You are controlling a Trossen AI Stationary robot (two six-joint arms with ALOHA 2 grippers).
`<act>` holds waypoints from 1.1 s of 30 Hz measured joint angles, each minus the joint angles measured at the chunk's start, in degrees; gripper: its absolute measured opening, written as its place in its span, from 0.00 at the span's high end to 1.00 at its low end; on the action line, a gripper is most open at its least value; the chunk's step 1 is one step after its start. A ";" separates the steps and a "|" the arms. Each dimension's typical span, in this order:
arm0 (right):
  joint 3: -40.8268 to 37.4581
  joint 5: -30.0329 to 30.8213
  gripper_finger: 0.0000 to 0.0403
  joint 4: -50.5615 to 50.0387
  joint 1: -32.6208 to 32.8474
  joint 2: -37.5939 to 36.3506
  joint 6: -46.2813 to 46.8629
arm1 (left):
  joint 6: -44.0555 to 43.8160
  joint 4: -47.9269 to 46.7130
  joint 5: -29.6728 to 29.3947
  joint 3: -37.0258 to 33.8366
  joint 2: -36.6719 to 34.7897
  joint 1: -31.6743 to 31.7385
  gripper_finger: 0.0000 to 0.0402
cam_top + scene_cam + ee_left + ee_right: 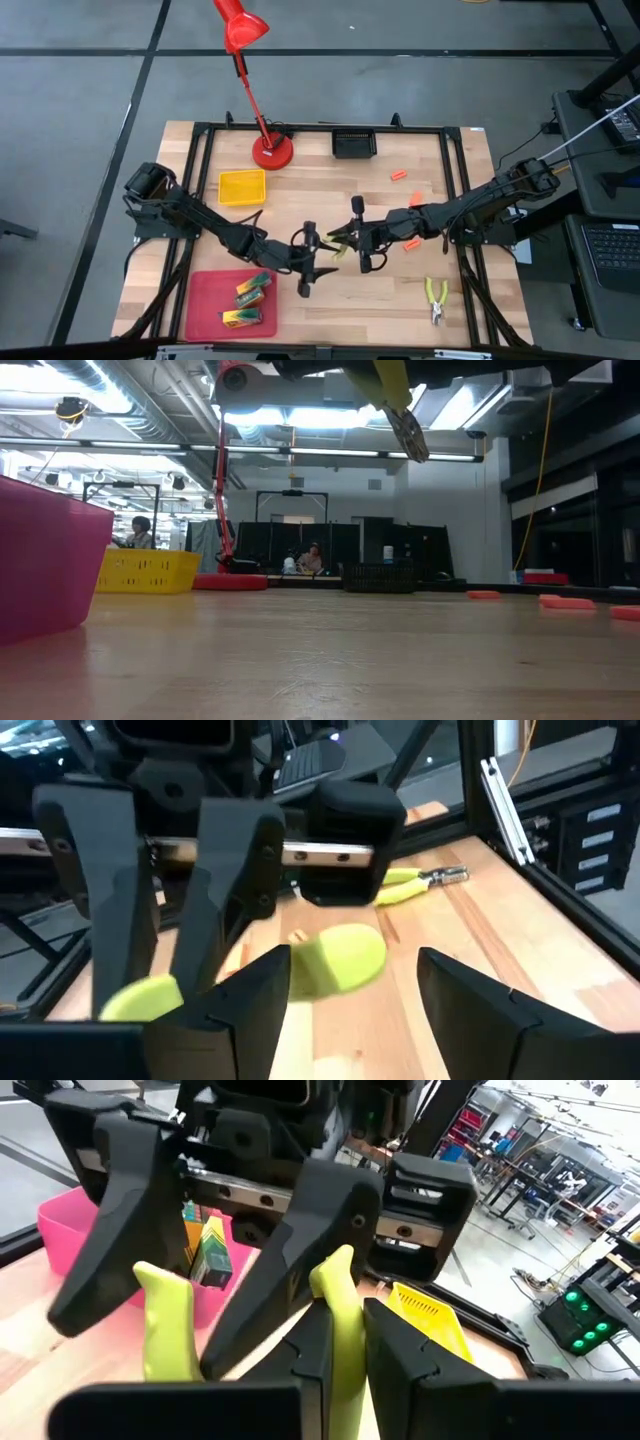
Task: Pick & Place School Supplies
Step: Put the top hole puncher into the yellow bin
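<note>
A small hand tool (337, 249) with two yellow-green handles hangs above the middle of the table between both grippers. The low view shows its metal nose (412, 438) pointing down, clear of the wood. My right gripper (345, 1365) is shut on one handle. My left gripper (350, 1015) faces it from the table's left, open, its fingers on either side of the other handle (340, 960). Green-and-yellow boxes (250, 292) lie in the red tray (205, 300). Orange pieces (398, 176) and a second pair of pliers (435, 298) lie on the wood. My right gripper pinches one yellow-green handle (338, 1295) of the tool between its two fingers, coming level from the table's right. The tool is lifted clear, its metal nose hanging down. My left gripper: the other handle lies close against one finger (262, 995); I cannot tell whether they touch.
A yellow tray (242, 186), a red desk lamp's base (272, 152) and a black tray (353, 142) stand toward the far edge. A black frame (455, 200) runs along the table's sides. People show in the room beyond the table.
</note>
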 joint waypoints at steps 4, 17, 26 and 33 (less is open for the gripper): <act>0.00 0.00 0.90 -0.07 0.00 0.00 -0.29 | 0.00 1.00 0.09 0.00 0.00 0.25 0.53; 0.00 0.02 0.90 -0.54 0.02 0.00 -0.29 | -1.81 0.03 1.06 0.00 0.00 1.62 0.82; -0.04 -2.95 0.79 0.61 0.00 0.00 -0.80 | -2.22 -0.82 0.47 -0.01 -0.11 1.02 0.92; 0.13 -1.67 0.37 4.04 -0.04 -0.11 0.53 | -3.12 -1.85 0.63 0.00 0.02 0.84 0.93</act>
